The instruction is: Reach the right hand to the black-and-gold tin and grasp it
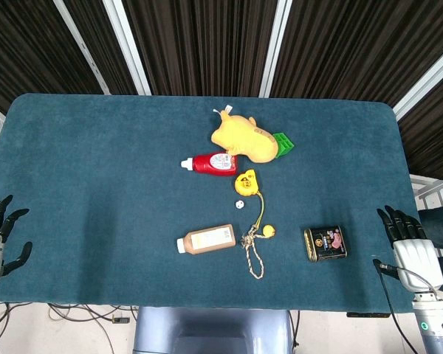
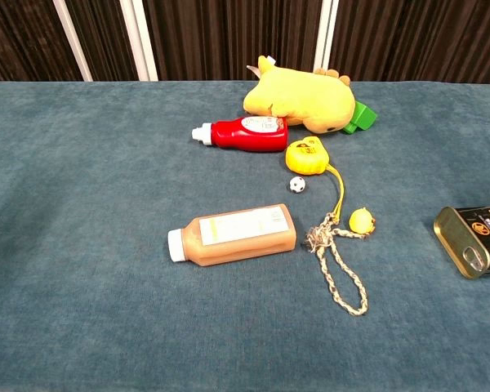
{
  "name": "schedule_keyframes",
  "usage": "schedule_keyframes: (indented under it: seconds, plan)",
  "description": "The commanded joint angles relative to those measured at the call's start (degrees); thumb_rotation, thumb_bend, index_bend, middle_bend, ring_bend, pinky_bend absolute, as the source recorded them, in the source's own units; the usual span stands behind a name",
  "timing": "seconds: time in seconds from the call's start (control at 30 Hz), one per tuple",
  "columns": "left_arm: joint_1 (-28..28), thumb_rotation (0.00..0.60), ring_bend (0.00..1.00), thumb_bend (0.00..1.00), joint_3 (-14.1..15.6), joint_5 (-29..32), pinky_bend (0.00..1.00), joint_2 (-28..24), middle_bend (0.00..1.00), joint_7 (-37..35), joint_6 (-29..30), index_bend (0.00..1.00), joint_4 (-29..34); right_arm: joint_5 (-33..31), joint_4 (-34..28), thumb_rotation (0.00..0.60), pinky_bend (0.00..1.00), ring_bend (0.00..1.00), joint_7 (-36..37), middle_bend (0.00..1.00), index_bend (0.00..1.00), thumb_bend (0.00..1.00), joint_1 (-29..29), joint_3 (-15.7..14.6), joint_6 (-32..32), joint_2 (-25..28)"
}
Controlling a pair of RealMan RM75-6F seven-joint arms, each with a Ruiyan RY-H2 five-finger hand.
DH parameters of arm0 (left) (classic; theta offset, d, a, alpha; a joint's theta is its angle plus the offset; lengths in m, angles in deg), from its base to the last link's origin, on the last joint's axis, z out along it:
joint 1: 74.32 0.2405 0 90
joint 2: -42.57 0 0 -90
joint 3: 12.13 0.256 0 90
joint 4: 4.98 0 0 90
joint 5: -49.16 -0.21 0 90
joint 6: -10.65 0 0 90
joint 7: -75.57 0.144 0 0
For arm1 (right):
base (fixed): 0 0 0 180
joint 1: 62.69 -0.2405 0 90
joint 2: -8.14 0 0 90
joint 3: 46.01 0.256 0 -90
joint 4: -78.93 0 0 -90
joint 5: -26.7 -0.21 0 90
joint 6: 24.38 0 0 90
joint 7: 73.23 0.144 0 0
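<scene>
From the head view, the right robot hand [image 1: 407, 234] is hovering at the right edge of the tabletop [image 1: 96, 184] with its fingers spread and nothing in them. The left robot hand [image 1: 0, 234] is waiting at the opposite edge, likewise spread and empty. The black-and-gold tin [image 1: 325, 243] is lying flat near the front of the tabletop, between the right robot hand and a yellow charm on a rope loop [image 1: 255, 247], clear of both. It is showing a dark top with a pinkish picture and a gold rim at one end. The reach itself looks short, but the tin is sitting low and flat, so fingers coming down too steeply would probably be pushing it across the cloth rather than closing round it. A sideways sweep risks shoving it toward the rope loop.

From the chest view, neither robot hand is showing. The black-and-gold tin [image 2: 476, 238] is sitting at the right border, partly cut off, with rounded corners, glossy black walls and what looks like a pull tab on its near end. Those smooth walls are likely to be slippery under a light grip. A brown bottle [image 2: 233, 234] is lying on its side well to the left, and a red bottle [image 2: 245, 134], a yellow plush toy [image 2: 306, 100] and a tiny ball [image 2: 297, 184] are resting farther back, out of the way.
</scene>
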Motion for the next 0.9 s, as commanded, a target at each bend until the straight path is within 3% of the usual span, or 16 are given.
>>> schedule_keyframes:
  seconds: [0.03,0.9]
  plan:
    - [0.0,0.600,0.00,0.37,0.0,0.0,0.00,0.0,0.00,-0.1,0.0,0.20,0.0,0.0,-0.1,0.600,0.16,0.11,-0.1,0.08,0.03,0.08,0.0,0.0,0.0,0.0]
    - [0.2,0.600,0.00,0.37,-0.2,0.5,0.00,-0.1,0.00,-0.1,0.1,0.20,0.1,0.2,-1.9,0.600,0.16,0.11,1.8,0.08,0.03,0.08,-0.2,-0.8,-2.0,2.0]
